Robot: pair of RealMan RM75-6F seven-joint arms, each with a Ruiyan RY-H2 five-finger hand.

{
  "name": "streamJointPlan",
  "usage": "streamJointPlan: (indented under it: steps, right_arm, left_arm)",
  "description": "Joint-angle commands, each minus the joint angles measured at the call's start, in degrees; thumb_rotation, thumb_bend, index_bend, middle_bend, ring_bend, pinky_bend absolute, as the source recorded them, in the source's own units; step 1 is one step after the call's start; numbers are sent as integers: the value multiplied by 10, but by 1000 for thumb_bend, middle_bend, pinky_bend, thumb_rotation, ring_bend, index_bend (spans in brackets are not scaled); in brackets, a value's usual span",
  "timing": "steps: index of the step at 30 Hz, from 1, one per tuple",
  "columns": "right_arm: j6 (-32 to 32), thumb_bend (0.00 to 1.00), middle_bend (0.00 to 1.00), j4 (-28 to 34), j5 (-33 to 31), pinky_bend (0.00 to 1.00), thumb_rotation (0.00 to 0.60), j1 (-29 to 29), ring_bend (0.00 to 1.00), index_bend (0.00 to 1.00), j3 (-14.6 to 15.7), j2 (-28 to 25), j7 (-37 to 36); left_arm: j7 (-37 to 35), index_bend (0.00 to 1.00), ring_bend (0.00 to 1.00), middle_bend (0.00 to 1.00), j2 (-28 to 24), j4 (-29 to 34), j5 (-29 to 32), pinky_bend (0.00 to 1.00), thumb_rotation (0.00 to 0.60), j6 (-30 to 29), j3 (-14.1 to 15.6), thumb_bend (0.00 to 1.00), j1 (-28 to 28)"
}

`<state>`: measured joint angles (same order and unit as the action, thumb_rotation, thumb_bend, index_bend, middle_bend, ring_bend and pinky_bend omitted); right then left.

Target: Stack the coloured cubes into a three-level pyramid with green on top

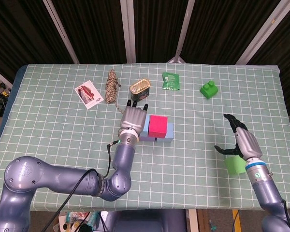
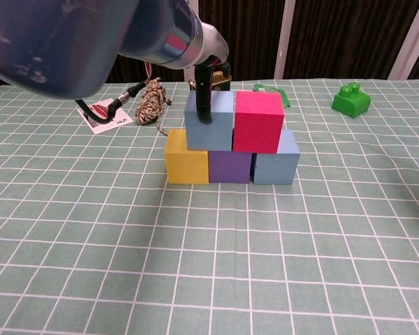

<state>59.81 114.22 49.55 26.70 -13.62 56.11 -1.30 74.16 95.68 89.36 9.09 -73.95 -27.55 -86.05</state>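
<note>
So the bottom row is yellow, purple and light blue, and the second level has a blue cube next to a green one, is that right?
Not quite. The bottom row is yellow cube, purple cube and light blue cube, but beside the blue cube on the second level sits a pink cube, not a green one. The chest view shows it.

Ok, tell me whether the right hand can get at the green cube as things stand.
Probably yes: the right hand hangs open right beside the green cube at the table's near right, with nothing lying between them.
</note>
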Motion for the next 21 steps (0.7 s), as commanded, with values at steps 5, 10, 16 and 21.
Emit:
streamJointPlan:
  steps: [5, 10, 16, 21]
  right_arm:
    - [-1, 241, 0, 0, 0, 0, 600, 0, 0, 0, 0, 0, 0]
    - [-1, 241, 0, 0, 1, 0, 600, 0, 0, 0, 0, 0, -1]
    - [0, 241, 0, 1, 2, 0, 600, 0, 0, 0, 0, 0, -1]
    - [0, 242, 0, 0, 2, 0, 600, 0, 0, 0, 0, 0, -2]
  left_arm:
    - [5, 72, 29, 346, 3, -2, 3, 46, 600, -2, -3, 419, 0]
    - [7, 71, 30, 330, 3, -1, 2, 46, 600, -6, -5, 333, 1]
    - [8, 62, 29, 255, 3, 1, 1, 45, 600, -8, -7, 284, 4]
    - [9, 56, 27, 166, 3, 3, -1, 45, 600, -10, -8, 271, 6]
